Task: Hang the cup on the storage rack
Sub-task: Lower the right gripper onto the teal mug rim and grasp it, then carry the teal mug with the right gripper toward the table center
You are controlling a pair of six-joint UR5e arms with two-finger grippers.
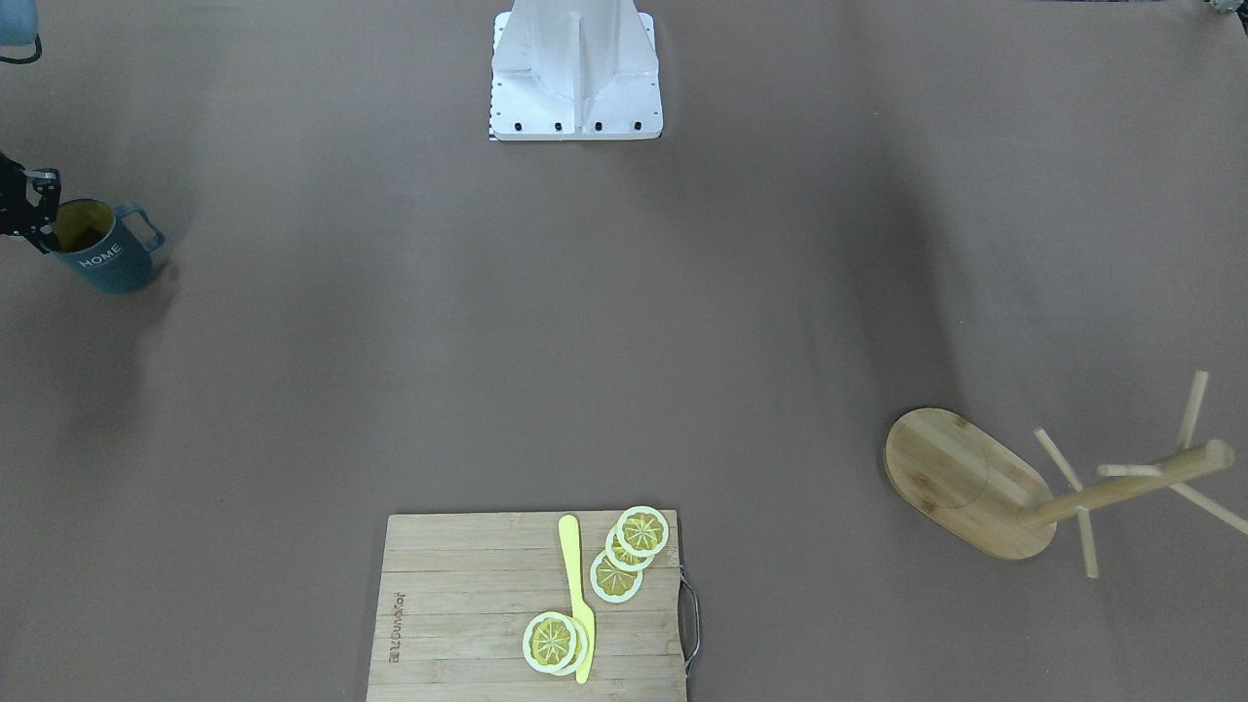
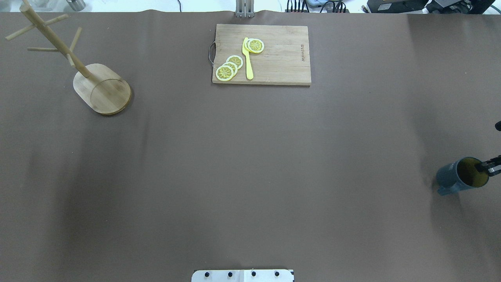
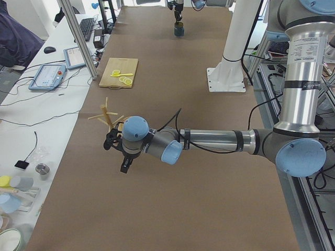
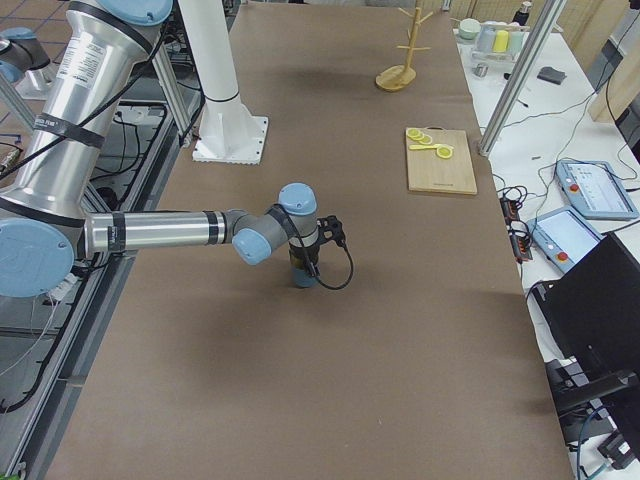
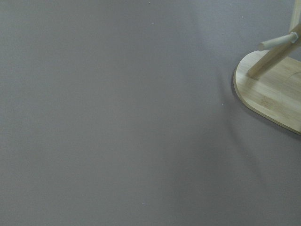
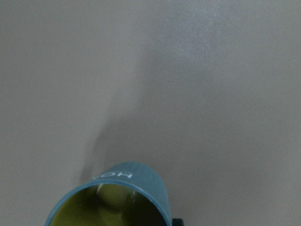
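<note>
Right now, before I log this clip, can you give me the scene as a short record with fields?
cup: mouth up, at the right end of the table
right gripper: at the cup's rim, one finger seemingly inside; grip unconfirmed
storage rack: far left corner, nothing hanging on it
left gripper: above the table near the rack; open or shut cannot be told
cutting board: far middle, carrying lemon slices and a yellow knife
task state: cup not yet hung
</note>
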